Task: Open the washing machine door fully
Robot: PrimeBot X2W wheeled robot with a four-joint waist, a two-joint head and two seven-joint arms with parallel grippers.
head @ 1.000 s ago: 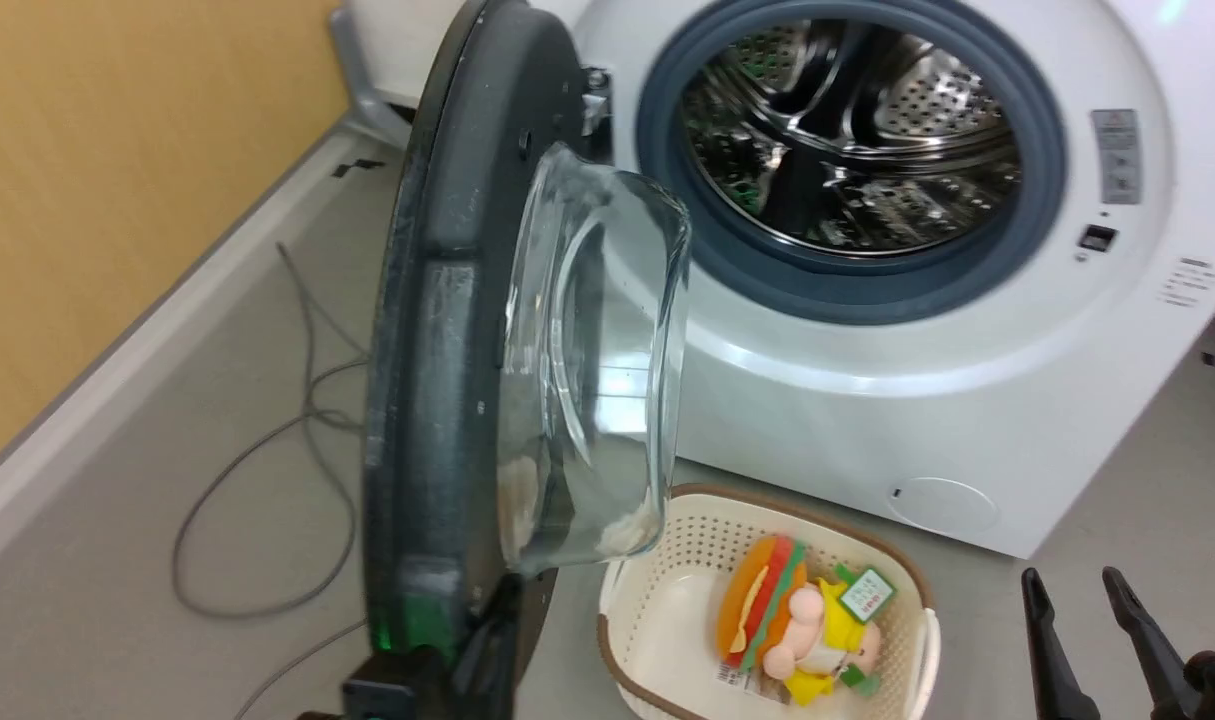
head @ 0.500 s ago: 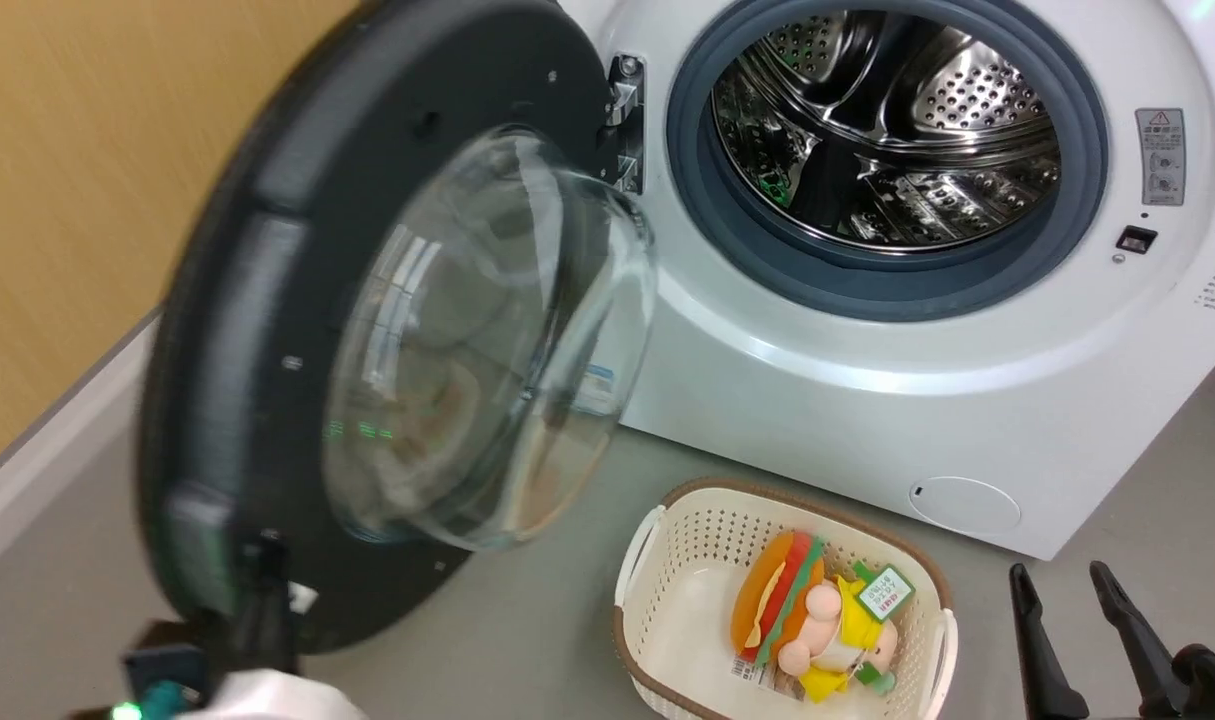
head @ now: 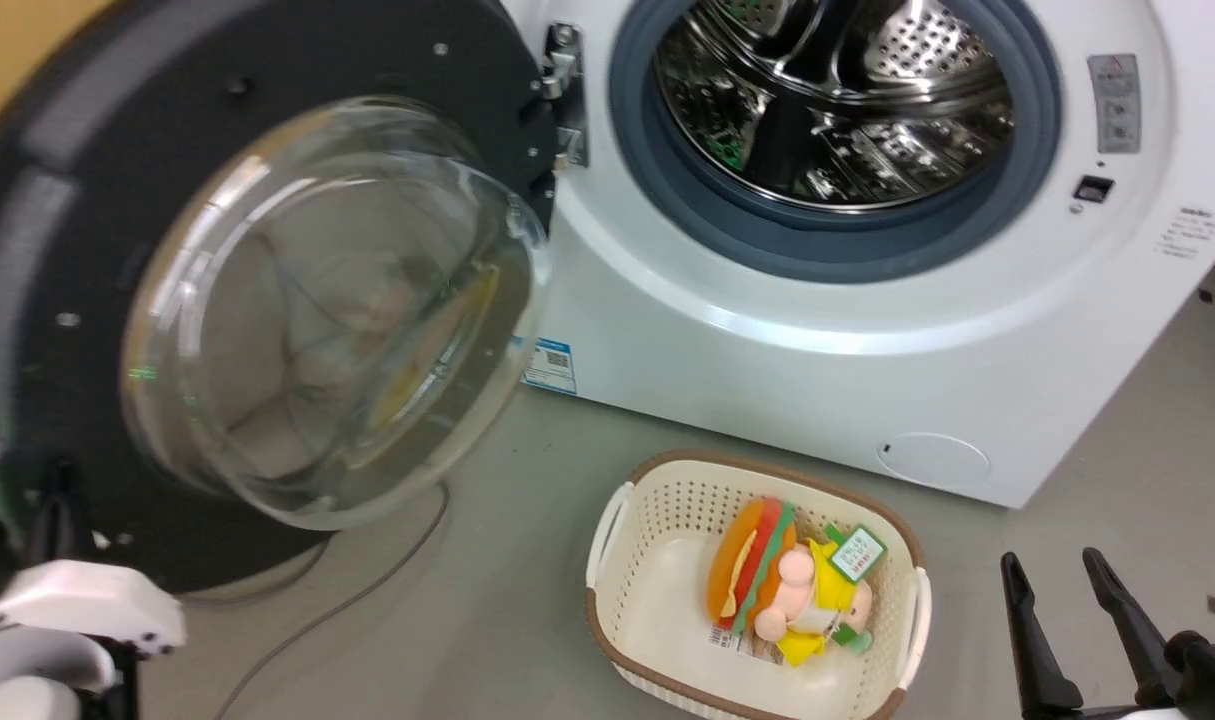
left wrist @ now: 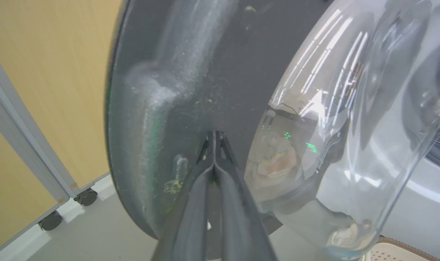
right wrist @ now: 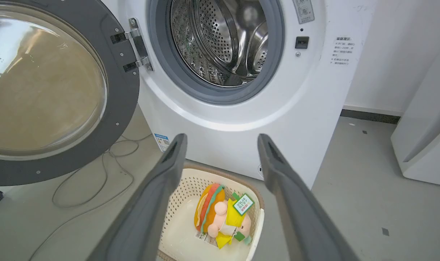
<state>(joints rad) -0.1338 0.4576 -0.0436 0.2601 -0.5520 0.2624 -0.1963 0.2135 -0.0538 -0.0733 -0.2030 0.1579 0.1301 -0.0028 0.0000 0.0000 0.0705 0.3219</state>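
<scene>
The washing machine (head: 817, 370) stands white with its steel drum (head: 837, 90) exposed. Its door (head: 267, 60), a black ring around a clear glass bowl (head: 337, 300), hangs from hinges (head: 564, 95) and is swung wide to the left. In the left wrist view my left gripper (left wrist: 214, 143) is shut, its tips against the door's dark inner face (left wrist: 191, 72) beside the bowl. My pale left forearm (head: 67, 600) sits below the door. My right gripper (head: 1052, 565) hangs open and empty at the lower right, above the basket in the right wrist view (right wrist: 221, 139).
A cream basket (head: 657, 590) holding a hot dog plush toy (head: 777, 590) sits on the floor before the machine. A grey cable (head: 367, 590) runs under the door. A yellow wall (left wrist: 42, 72) and a castored frame (left wrist: 86, 197) lie behind the door. Another white appliance (right wrist: 422, 137) stands right.
The door has swung from edge-on to wide open toward the left, with my left arm following it. The head view has shifted as well. My right gripper stays open.
</scene>
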